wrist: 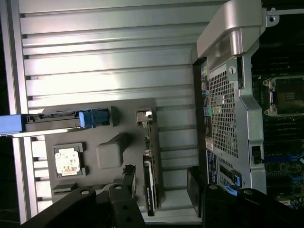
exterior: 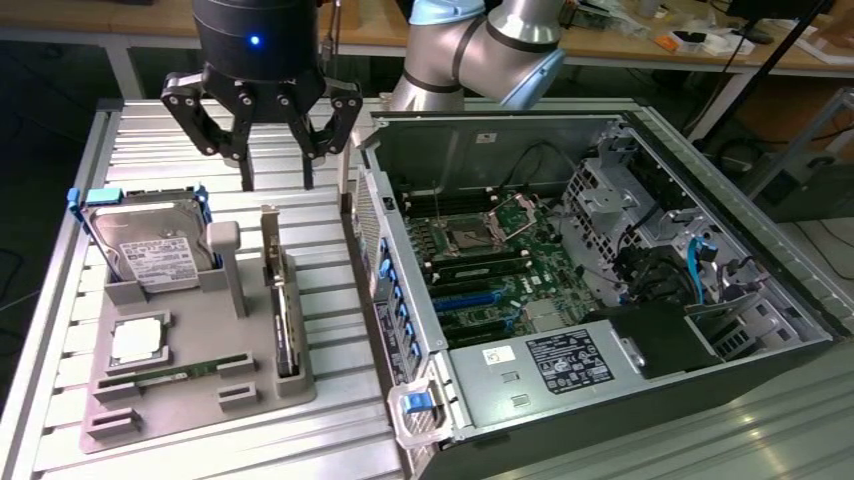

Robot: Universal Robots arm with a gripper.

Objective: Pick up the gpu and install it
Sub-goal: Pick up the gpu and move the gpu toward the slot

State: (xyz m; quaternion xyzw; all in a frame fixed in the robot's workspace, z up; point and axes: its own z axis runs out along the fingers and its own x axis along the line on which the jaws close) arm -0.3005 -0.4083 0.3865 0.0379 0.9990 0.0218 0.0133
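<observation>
**Hard drive** (exterior: 147, 245): boxy silver metal, white label, blue plastic rails. It stands on edge in a slot, so its faces are free to grasp.

**Processor chip** (exterior: 138, 342): flat square with a dull metal lid, lying in a shallow recess.

**Memory stick** (exterior: 174, 375): narrow green strip held in a groove.

**Holder** (exterior: 200, 400): matte grey moulded plastic, resting on the ribbed aluminium surface (exterior: 147, 130). Its slots keep each part at a fixed pose.

**Gpu** (exterior: 280, 310): thin dark card, upright on its long edge in the holder's right-hand slot. The silvery bracket is at the far end. The cooler face is probably turned sideways, though this is hard to make out.

**Claw** (exterior: 278, 186): black jointed fingers spread wide and holding nothing. It hangs above the card's far end, clear of it.

**Computer case** (exterior: 507, 150): grey sheet steel lying on its side with the panel off, giving access to the green board (exterior: 494, 260) from above.
</observation>
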